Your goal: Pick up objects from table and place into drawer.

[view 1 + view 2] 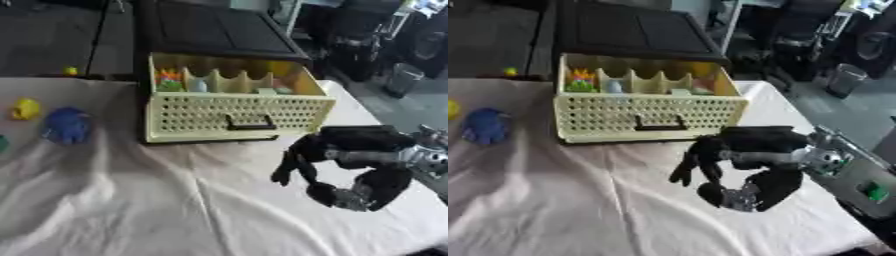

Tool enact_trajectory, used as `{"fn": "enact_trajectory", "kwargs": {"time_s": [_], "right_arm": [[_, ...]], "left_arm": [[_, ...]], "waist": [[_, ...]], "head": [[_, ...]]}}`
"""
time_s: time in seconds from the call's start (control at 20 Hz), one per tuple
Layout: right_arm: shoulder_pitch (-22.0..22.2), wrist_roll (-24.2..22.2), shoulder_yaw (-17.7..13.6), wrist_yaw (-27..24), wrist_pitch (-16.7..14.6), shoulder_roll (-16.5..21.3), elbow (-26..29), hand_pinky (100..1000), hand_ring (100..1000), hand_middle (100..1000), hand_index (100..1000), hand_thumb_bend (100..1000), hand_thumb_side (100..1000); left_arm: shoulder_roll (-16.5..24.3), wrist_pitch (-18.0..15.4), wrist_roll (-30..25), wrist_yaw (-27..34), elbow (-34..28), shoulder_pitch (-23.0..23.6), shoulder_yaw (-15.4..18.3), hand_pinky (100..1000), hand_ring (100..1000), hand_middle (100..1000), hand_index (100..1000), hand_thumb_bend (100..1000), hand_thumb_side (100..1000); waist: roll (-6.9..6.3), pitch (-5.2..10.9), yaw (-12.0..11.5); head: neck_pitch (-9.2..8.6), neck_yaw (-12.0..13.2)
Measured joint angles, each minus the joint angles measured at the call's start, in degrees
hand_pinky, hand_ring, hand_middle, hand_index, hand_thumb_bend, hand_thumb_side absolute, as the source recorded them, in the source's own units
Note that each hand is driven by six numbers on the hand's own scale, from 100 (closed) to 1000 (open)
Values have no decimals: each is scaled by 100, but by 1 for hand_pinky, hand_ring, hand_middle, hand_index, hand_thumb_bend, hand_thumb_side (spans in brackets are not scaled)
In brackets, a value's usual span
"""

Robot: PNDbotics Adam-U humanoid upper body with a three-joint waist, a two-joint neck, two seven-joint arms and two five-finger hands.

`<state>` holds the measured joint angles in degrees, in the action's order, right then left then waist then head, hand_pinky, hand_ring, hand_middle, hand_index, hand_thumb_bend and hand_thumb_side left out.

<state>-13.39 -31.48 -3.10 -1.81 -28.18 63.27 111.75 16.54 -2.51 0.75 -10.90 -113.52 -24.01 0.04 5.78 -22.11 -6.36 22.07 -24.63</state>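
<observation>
Toys lie at the left of the worktop [175, 200], which is covered with a pale, wrinkled cloth. Farthest left, at the very edge of the left eye view, a small green thing [3, 143] just shows. Beside it sits a yellow toy [25, 108], and just to the right of that a blue toy [66, 125], the two near each other but apart. Farther back, beyond the cloth's edge, rests a small yellow ball [70, 71].

In the middle stands a cream drawer [236, 115] with a perforated front and a dark handle, pulled out of a black cabinet [219, 30]. Dividers split the drawer into compartments; an orange and green toy [168, 80] sits in the left one, a pale blue thing [199, 86] in the next, and further small things to the right are too blurred to name.

At the right, the right hand [741, 165] hangs above the cloth just in front of the drawer's right corner. Its fingers [689, 167] are curled downward and hold nothing. The left hand shows in neither view.
</observation>
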Motion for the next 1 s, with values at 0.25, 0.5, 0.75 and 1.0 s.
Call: {"fn": "enact_trajectory", "kwargs": {"time_s": [0.25, 0.5, 0.75, 1.0], "right_arm": [[-153, 190, -97, -27, -17, -8, -457, 334, 375, 623, 859, 100, 1000], [-284, 420, -133, 22, -67, -31, -838, 318, 356, 620, 868, 100, 1000], [-432, 458, -132, 23, -72, -55, -1040, 306, 343, 621, 883, 100, 1000], [-534, 387, -114, -30, -30, -71, -1096, 279, 320, 612, 895, 100, 1000]], "left_arm": [[-47, -45, -15, -17, 0, -27, -24, 441, 597, 600, 956, 152, 975], [-92, -64, -34, -56, 0, -49, -27, 440, 596, 600, 955, 150, 978], [-94, -80, -51, -78, 0, -79, -49, 432, 596, 600, 955, 151, 982], [-123, -84, -85, -98, 0, -81, -57, 435, 600, 604, 958, 152, 980]], "waist": [[44, -142, -166], [71, -266, -238], [74, -328, -264], [106, -362, -281]], "head": [[-153, -208], [-206, -313], [-207, -345], [-205, -360]]}}
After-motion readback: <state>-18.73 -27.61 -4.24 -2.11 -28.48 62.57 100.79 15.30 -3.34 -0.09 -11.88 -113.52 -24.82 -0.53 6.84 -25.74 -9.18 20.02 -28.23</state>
